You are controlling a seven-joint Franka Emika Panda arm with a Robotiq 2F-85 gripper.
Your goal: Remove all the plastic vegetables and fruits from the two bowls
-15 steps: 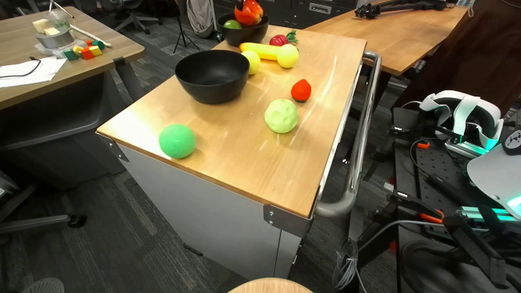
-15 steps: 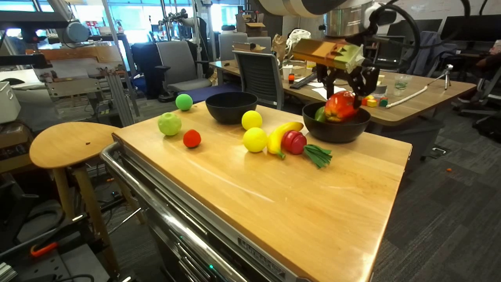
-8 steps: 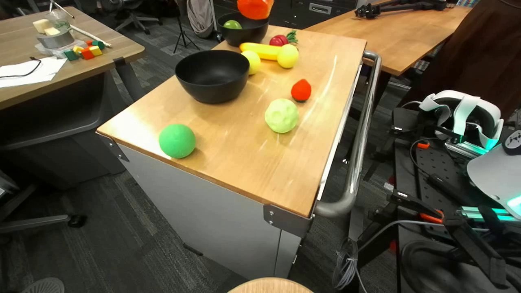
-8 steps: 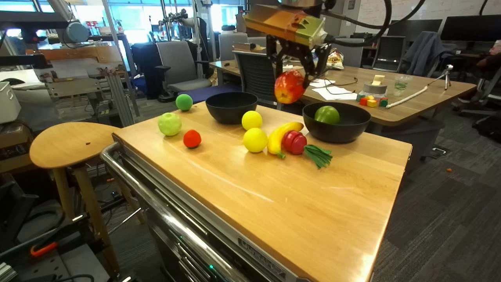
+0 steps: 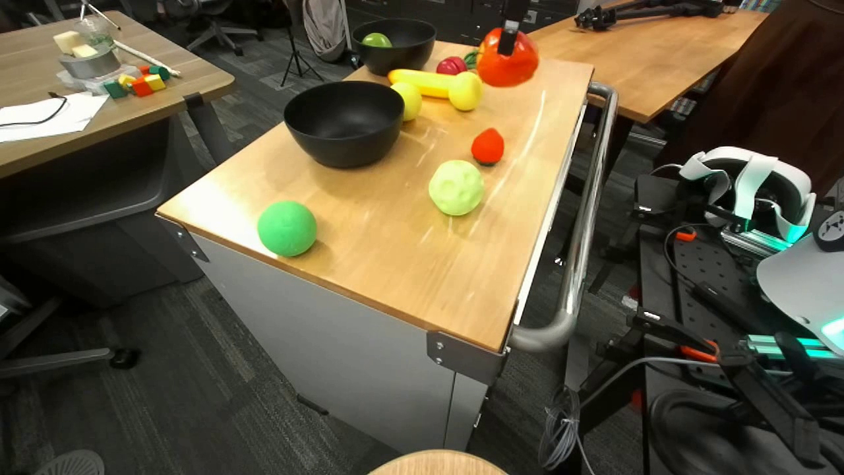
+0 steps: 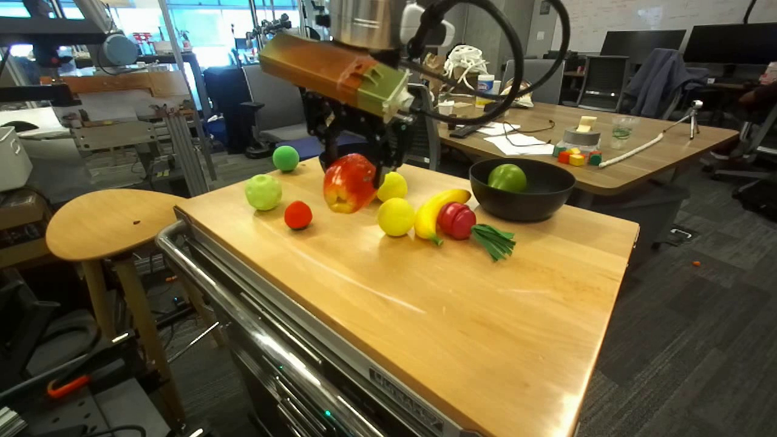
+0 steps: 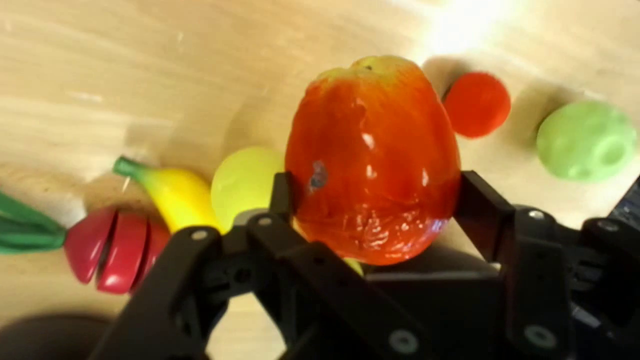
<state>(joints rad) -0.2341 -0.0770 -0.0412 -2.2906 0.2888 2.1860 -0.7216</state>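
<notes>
The robot arm (image 6: 364,12) hangs in from the top of an exterior view, its silvery wrist (image 6: 367,27) upright and its gripper (image 7: 376,192) pointing down over the wooden tabletop (image 6: 485,340), to the left of the banana (image 6: 428,212). An orange and olive casing (image 6: 315,64) juts slantwise from the wrist, and a black cable (image 6: 518,60) loops out higher than the banana. The fingers (image 7: 482,215) are spread to the width of a glossy red fruit (image 7: 372,165) and clamp it, a pad on either flank; it hangs above the wood, left of the banana in that same view. Just beyond the banana, to its right, stands a black bowl (image 6: 525,209) with a green fruit (image 6: 507,178) lying in it; another black bowl (image 5: 343,145) shows nearer the camera than the banana in an exterior view. Near the banana lie two yellow balls (image 6: 396,216) and a red radish-like piece (image 6: 456,220) with green leaves (image 6: 493,241). In an exterior view, well to its left, lie a small red piece (image 6: 298,215), a pale green ball (image 6: 263,192) and a bright green ball (image 6: 285,158). On the cart (image 5: 343,330), lower than the banana, a badge (image 6: 405,397) bears pale capitals, too blurred to spell out with certainty. Far behind the banana, a white and blue tub (image 6: 485,84) carries markings too small to read.
</notes>
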